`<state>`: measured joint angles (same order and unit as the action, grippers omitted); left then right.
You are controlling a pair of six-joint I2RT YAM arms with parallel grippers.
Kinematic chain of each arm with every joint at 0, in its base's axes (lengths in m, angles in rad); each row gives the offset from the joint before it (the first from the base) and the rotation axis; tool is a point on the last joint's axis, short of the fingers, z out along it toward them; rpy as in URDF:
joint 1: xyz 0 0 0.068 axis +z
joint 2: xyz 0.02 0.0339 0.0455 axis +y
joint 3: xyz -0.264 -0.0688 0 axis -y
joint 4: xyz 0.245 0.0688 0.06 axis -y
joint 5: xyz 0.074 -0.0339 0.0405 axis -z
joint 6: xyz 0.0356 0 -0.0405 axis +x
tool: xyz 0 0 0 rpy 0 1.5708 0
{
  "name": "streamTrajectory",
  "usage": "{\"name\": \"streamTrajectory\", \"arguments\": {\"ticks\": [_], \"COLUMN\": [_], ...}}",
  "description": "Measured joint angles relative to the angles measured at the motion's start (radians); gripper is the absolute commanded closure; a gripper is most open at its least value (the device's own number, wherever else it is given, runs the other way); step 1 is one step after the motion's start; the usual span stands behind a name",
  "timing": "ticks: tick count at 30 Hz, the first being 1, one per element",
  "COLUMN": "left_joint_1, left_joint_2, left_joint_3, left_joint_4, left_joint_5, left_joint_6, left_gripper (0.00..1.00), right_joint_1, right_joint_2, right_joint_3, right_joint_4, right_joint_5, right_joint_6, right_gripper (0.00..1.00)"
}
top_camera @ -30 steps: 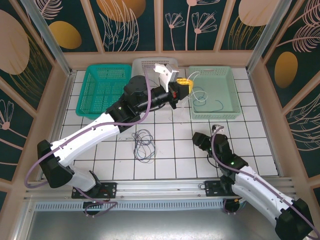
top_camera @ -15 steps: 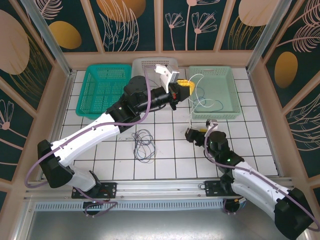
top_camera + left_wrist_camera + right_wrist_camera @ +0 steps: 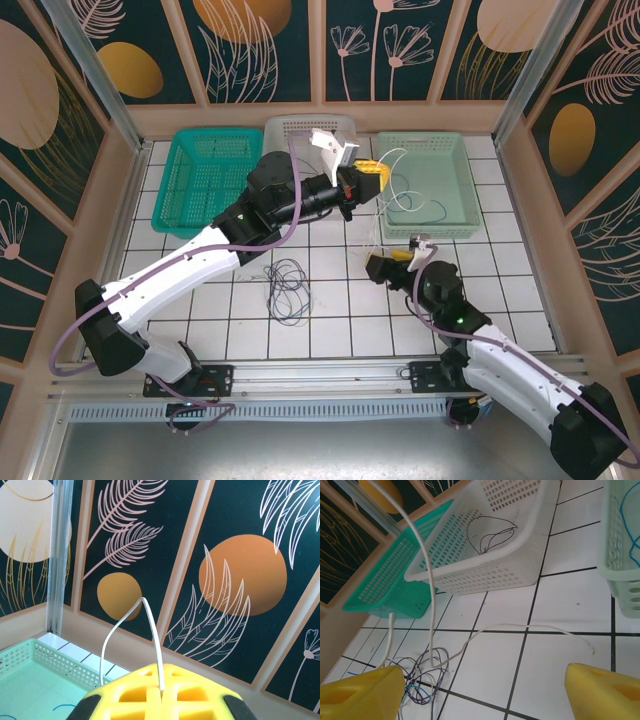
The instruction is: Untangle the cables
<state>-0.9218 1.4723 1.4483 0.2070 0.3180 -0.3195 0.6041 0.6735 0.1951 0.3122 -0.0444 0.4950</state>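
Observation:
My left gripper (image 3: 367, 176) hangs high above the tiles, shut on a pale white cable (image 3: 151, 630) that is pinched between its yellow fingers (image 3: 130, 692). The cable arches up from them, then hangs down towards my right gripper. In the right wrist view this white cable (image 3: 422, 555) comes down from above, curls by a tangle of dark purplish cables (image 3: 422, 677) and ends in the air to the right, above the tiles. My right gripper (image 3: 393, 259) is low near the hanging cable, open, with nothing between its fingers (image 3: 362, 695). The dark tangle (image 3: 288, 285) lies left of it.
Three baskets line the back: a teal one (image 3: 205, 180), a white one (image 3: 520, 565) holding a thin dark wire (image 3: 490, 535), and a pale mint one (image 3: 455, 190) with thin wires in it. Panelled walls enclose the tiled floor.
My right gripper has moved forward and left towards the hanging white cable, and its jaws have spread wider. The left gripper has kept its place and its grip.

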Motion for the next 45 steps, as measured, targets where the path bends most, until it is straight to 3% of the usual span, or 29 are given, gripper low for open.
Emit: {"name": "streamTrajectory", "arguments": {"ticks": [14,16,19,21,24,30,45], "left_joint_1": [0.0,0.0,0.0,0.0,0.0,0.047,0.14], "left_joint_2": [0.0,0.0,0.0,0.0,-0.001,-0.037,-0.149], "left_joint_3": [-0.007,-0.007,-0.009,-0.009,-0.008,0.009,0.082], "left_joint_4": [0.044,0.047,0.056,0.056,0.05,-0.037,-0.156], "left_joint_5": [0.073,0.079,0.087,0.087,0.067,-0.015,-0.259], "left_joint_6": [-0.001,-0.001,-0.004,-0.004,0.007,0.08,0.247], "left_gripper": [1.0,1.0,1.0,1.0,1.0,1.0,1.0], "right_joint_1": [-0.006,-0.008,-0.008,-0.011,-0.016,-0.017,-0.018], "right_joint_2": [0.245,0.269,0.302,0.331,0.378,0.439,0.401], "right_joint_3": [0.044,0.058,0.078,0.097,0.126,0.121,0.018], "right_joint_4": [0.136,0.159,0.179,0.177,0.154,0.094,-0.035], "right_joint_5": [-0.038,-0.037,-0.032,-0.022,-0.006,0.002,0.033], "right_joint_6": [-0.023,-0.025,-0.033,-0.033,-0.028,0.016,0.137], "right_gripper": [0.24,0.36,0.71,0.9,1.0,1.0,1.0]}}
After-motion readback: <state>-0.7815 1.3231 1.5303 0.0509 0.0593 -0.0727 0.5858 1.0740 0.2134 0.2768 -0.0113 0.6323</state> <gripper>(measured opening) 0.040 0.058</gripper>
